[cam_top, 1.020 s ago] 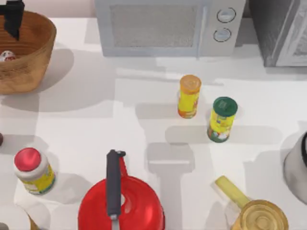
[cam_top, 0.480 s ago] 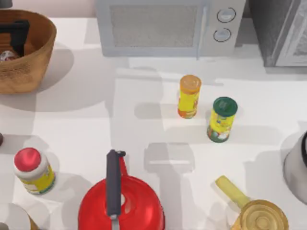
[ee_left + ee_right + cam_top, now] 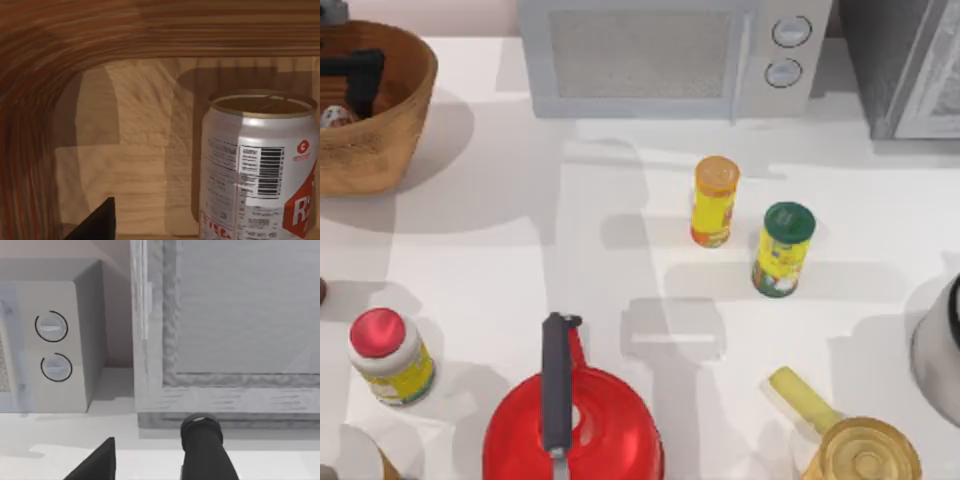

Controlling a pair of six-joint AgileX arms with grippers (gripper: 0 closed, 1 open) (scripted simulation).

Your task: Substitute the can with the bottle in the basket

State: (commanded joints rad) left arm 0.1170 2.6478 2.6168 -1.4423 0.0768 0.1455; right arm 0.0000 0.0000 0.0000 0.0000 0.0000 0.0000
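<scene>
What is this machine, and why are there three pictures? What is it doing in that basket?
It is a robot with two arms at a white table. One picture looks down from above; the other two come from little cameras on each arm's wrist.

The left gripper is down inside the wicker basket, close to a white-and-red can standing on the basket's floor. It holds nothing yet.

The right arm's camera faces a microwave at the back of the table.

On the table stand a yellow orange-lidded canister, a green-lidded canister, a red-capped jar, a red kettle and a yellow pot.
</scene>
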